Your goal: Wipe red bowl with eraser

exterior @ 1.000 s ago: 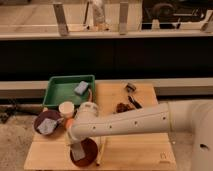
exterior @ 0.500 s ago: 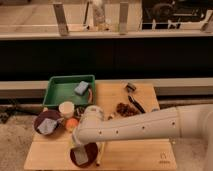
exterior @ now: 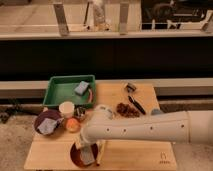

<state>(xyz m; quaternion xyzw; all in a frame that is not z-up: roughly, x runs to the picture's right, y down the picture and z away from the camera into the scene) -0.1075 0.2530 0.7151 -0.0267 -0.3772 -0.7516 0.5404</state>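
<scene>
The red bowl (exterior: 79, 155) sits at the front left of the wooden table. A grey eraser (exterior: 88, 157) stands inside it, touching the bowl's bottom. My gripper (exterior: 91, 150) hangs down from the white arm (exterior: 145, 129), which reaches in from the right. It is shut on the eraser inside the bowl. The wrist hides the back right part of the bowl's rim.
A green tray (exterior: 62, 90) holding a blue-grey sponge (exterior: 81, 88) stands at the back left. A purple bowl with a cloth (exterior: 47, 122), a white cup (exterior: 66, 108) and an orange ball (exterior: 73, 125) sit just behind the red bowl. Brown scraps (exterior: 126, 109) and a black tool (exterior: 136, 104) lie mid-table.
The gripper and eraser have stayed in the red bowl, shifting slightly to the right. The arm still crosses the table's front.
</scene>
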